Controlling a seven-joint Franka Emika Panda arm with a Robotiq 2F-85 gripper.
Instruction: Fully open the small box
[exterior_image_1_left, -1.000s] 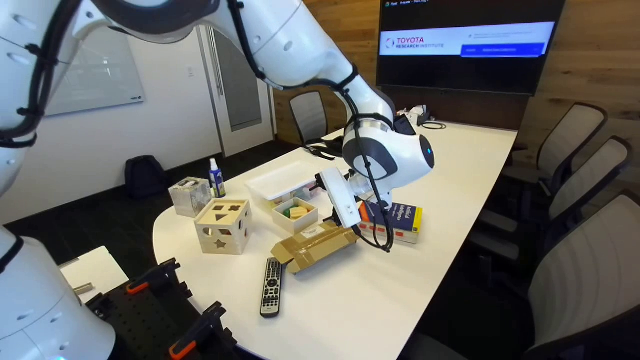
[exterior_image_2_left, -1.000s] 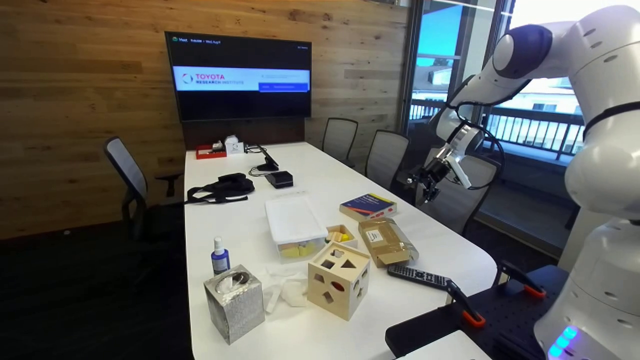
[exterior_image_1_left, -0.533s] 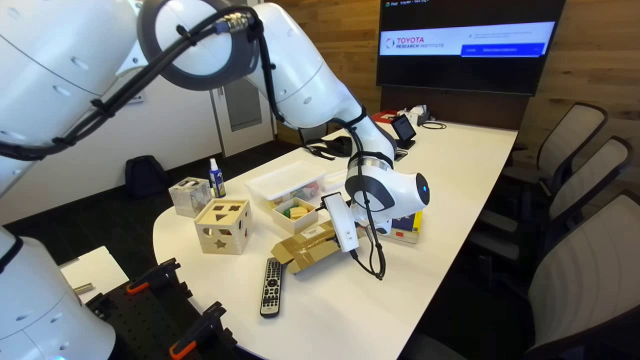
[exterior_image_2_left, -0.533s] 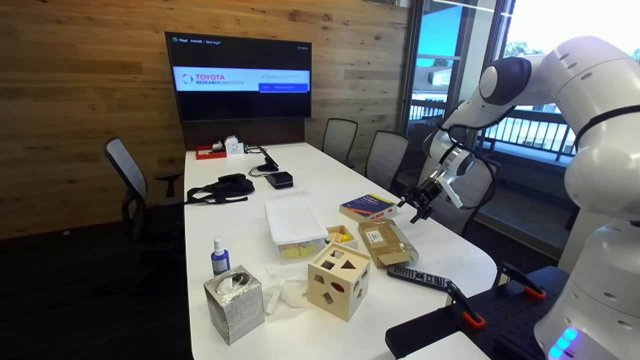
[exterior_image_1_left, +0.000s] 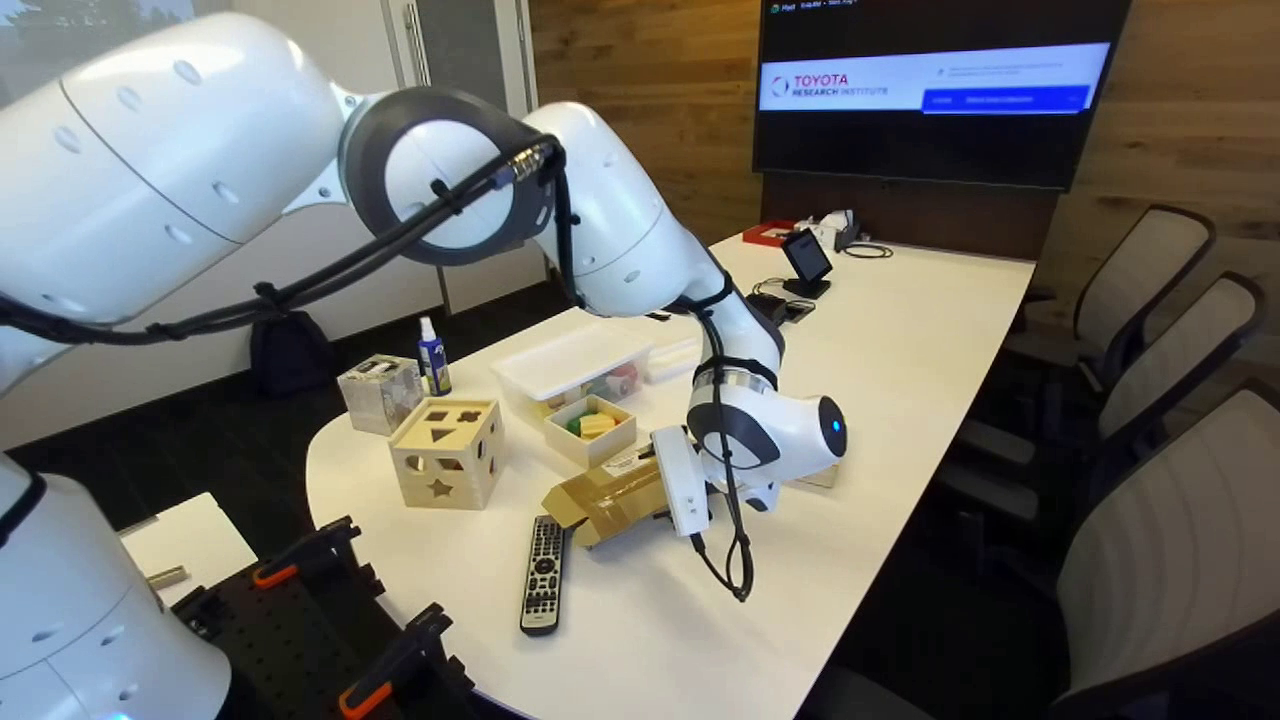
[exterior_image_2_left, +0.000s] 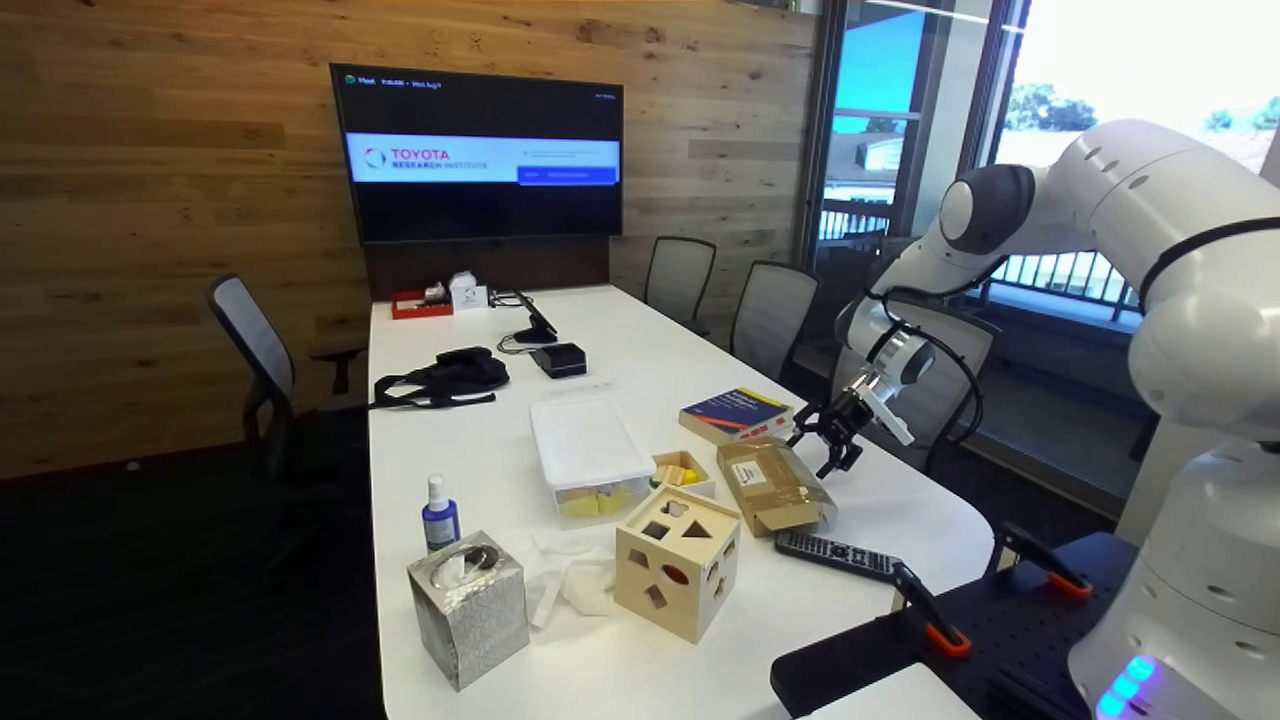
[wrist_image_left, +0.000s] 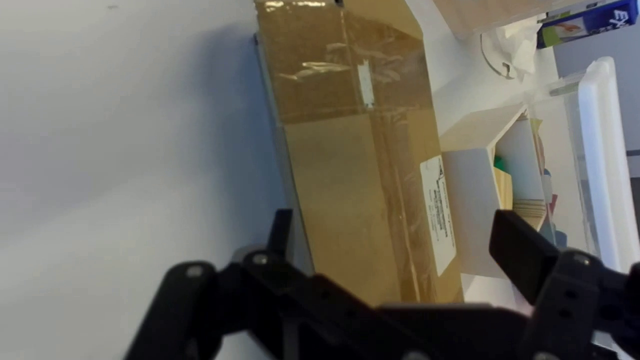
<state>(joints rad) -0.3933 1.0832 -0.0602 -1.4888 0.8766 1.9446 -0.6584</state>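
The taped tan box (wrist_image_left: 350, 165) lies on the table (exterior_image_2_left: 640, 350), end flap (exterior_image_2_left: 786, 516) protruding.

Chairs (exterior_image_2_left: 772, 318) left and right of a long white surface (exterior_image_2_left: 460, 445) and a far screen (exterior_image_2_left: 482, 157) reading "Toyota Research Institute" show an office meeting room.

A white robot arm (exterior_image_1_left: 612, 225) sports dark grey joint rings (exterior_image_1_left: 367, 185), strapped black cables (exterior_image_1_left: 362, 259) and a blue light (exterior_image_1_left: 836, 426), its black gripper (wrist_image_left: 393, 239) dotted with screws (wrist_image_left: 260, 259).
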